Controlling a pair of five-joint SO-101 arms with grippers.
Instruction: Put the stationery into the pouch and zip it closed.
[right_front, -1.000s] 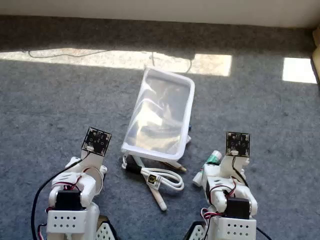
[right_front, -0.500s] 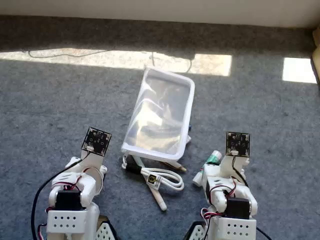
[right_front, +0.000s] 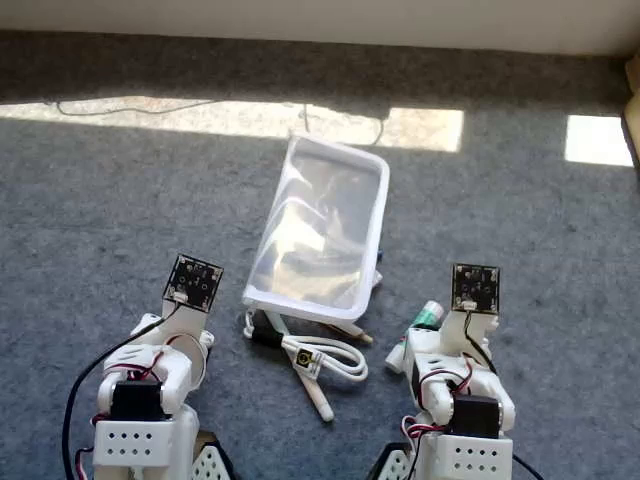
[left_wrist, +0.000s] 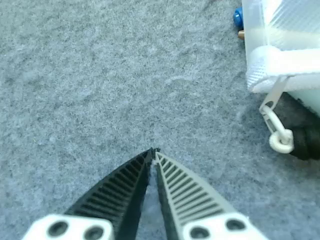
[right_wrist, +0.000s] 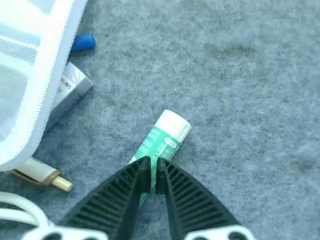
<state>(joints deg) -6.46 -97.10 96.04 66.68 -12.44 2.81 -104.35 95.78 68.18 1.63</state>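
A fuzzy grey felt-like surface (right_front: 560, 260) carries everything, with bright patches of sunlight across its far side. In the middle lies the pouch (right_front: 320, 230), a flat rounded rectangle of translucent, finely ribbed plastic edged in white woven tape, set at a slight tilt between the two arms. The left gripper (left_wrist: 154, 151) hangs over bare felt near the pouch's corner, its black and grey ridged fingers pressed together to a point. The right gripper (right_wrist: 150, 167) has its ribbed black fingers drawn together too, holding nothing, just above a glue stick (right_wrist: 167, 135), a short green-and-white cylinder with a smooth white cap lying on the felt beside the pouch. A looped white cord (right_front: 335, 355) lies just in front of the pouch. Partly under the pouch's edge sit a silvery box (right_wrist: 70, 90), a cream-tipped pen (right_wrist: 42, 177) and a glossy blue cap (right_wrist: 82, 42). A small white plastic zip pull (left_wrist: 275, 125) trails from the pouch's corner
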